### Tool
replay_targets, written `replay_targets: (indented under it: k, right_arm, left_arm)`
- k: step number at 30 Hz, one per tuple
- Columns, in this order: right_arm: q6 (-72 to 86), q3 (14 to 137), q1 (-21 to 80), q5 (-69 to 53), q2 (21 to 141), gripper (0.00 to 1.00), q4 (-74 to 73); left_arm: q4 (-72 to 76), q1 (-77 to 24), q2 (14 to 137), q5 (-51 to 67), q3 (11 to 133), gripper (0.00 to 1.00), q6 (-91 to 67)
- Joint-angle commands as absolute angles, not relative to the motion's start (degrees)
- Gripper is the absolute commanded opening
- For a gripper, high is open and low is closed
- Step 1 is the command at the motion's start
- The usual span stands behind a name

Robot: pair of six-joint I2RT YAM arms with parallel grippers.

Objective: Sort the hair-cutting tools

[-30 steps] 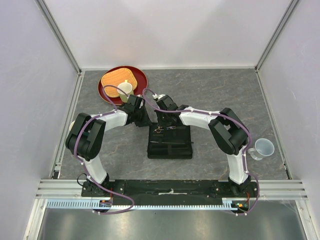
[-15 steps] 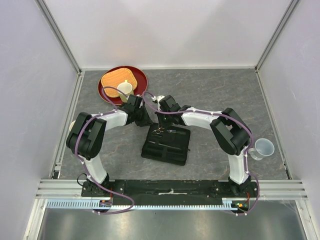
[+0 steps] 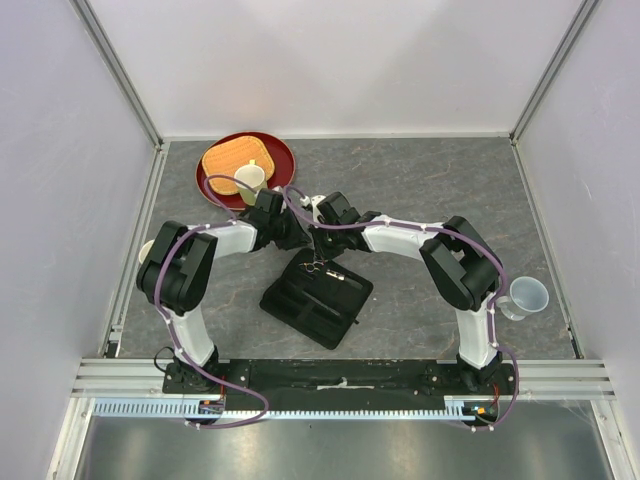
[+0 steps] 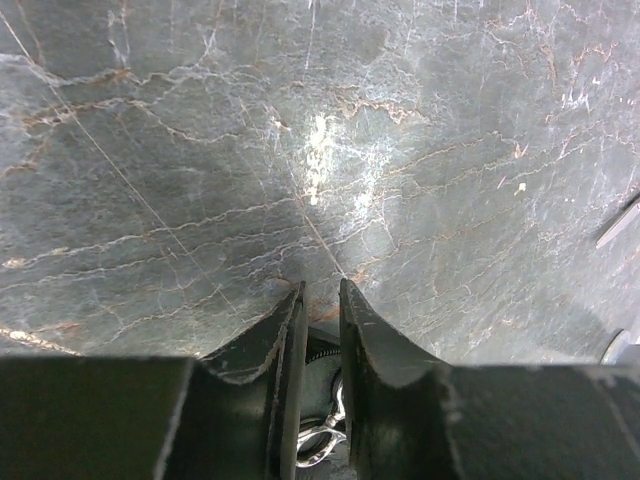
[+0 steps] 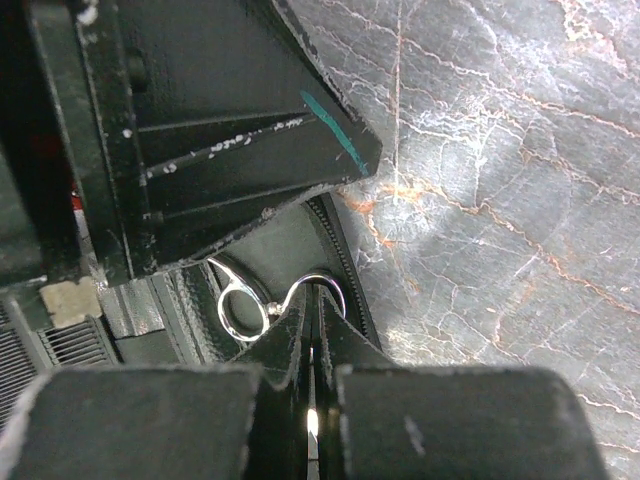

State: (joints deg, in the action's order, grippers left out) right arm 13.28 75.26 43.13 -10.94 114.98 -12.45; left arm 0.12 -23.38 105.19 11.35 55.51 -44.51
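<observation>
Sorting is barely getting underway: a metal-bladed tool is already lying on the surface (image 3: 430,190). Right jaws are clenching on one ring of the small silver scissors (image 5: 268,308), which are sitting at the far edge of the open black zip case (image 3: 330,335). Left jaws look to be pinching the case's zipper rim. Combs are showing against the black lining.
</observation>
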Motion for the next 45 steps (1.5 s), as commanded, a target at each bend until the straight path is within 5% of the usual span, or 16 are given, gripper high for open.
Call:
replay_targets:
  k: [1,8,36,45]
  right_arm:
    - [14.8,73.4,44.9,-14.3,116.2,0.01,-18.0]
    - [16.8,73.3,44.9,-13.5,115.6,0.01,-17.1]
    - [18.4,74.5,44.9,-13.2,117.0,0.01,-16.8]
    - [19.1,74.4,44.8,-13.4,117.2,0.0,-17.1]
  left_arm:
    - [-3.1,-23.6,104.7,9.7,52.1,0.28,-42.6]
    - [-1.0,-23.6,94.4,7.8,46.5,0.35,-39.6]
    - [13.0,-24.3,84.6,15.5,37.4,0.29,-33.0]
    - [12.0,-24.7,93.1,15.5,38.8,0.09,-34.9]
